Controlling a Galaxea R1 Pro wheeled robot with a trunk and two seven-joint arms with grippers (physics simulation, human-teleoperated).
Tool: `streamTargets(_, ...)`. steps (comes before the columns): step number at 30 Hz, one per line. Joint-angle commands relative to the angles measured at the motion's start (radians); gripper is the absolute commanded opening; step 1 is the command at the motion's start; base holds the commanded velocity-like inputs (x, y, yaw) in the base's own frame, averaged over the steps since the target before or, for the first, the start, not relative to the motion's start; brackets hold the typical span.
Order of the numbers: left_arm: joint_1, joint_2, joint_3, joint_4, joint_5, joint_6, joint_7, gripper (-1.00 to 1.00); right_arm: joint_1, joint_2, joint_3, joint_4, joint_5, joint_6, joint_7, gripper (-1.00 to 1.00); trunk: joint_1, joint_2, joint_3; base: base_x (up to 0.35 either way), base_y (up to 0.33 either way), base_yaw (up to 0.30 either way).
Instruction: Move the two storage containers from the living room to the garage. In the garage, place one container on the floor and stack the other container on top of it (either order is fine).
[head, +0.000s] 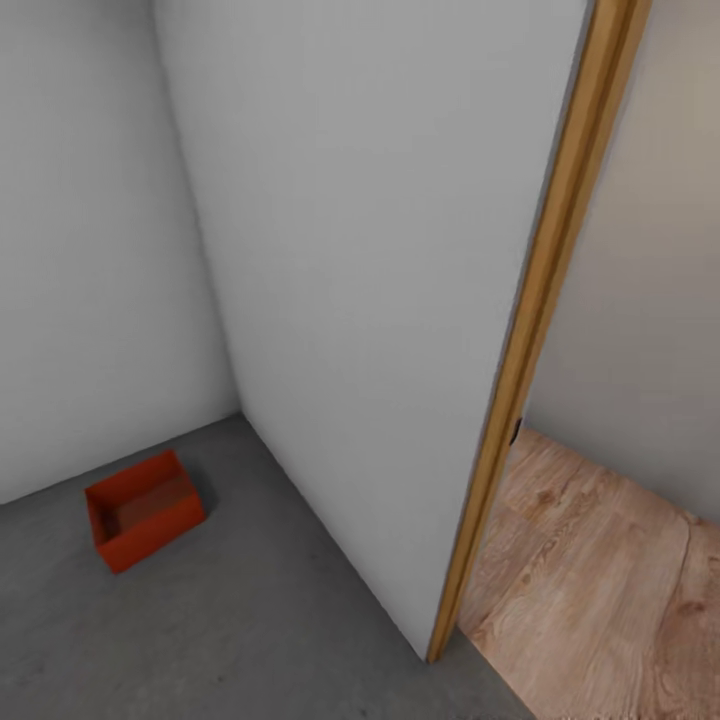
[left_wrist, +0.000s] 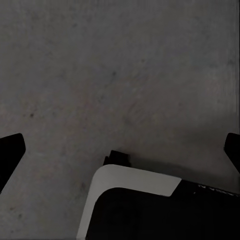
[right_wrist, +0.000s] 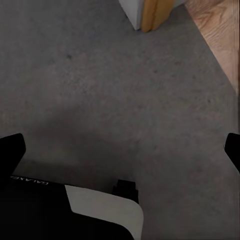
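Observation:
One orange-red open-top storage container (head: 145, 509) stands empty on the dark grey concrete floor (head: 250, 620) of the garage, near the corner of two white walls, at the lower left of the head view. My left gripper (left_wrist: 120, 150) hangs open over bare concrete, its dark fingertips (left_wrist: 10, 150) far apart with nothing between them. Over the same grey floor my right gripper (right_wrist: 120, 150) is also open and empty, a little way from the doorway.
A white wall (head: 380, 280) ends in a wooden door frame (head: 540, 300) right of the middle of the head view; its foot (right_wrist: 152, 15) shows in the right wrist view. Light wood plank flooring (head: 600, 590) begins beyond the frame. Part of my base (left_wrist: 150, 210) sits below the left gripper.

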Motion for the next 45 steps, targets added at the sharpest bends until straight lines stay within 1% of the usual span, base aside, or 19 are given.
streamTargets(1, -0.001, 0.000, 0.000, 0.003, 0.010, -0.005, -0.003, 1.00, -0.002, 0.000, 0.005, 0.005, 0.005, -0.008, -0.001, 1.00, 0.000, -0.001, 0.000, 0.000, 0.000, -0.254)
streamTargets(29, -0.001, 0.001, -0.001, 0.003, 0.012, -0.006, -0.005, 1.00, -0.002, 0.000, 0.005, 0.005, 0.005, -0.007, 0.000, 1.00, 0.000, -0.001, 0.028, 0.000, 0.000, -0.253)
streamTargets(45, -0.001, 0.003, -0.001, 0.003, 0.010, -0.007, -0.005, 1.00, -0.002, 0.001, 0.006, 0.005, 0.008, -0.004, 0.001, 1.00, 0.000, -0.001, 0.048, 0.000, 0.000, -0.207)
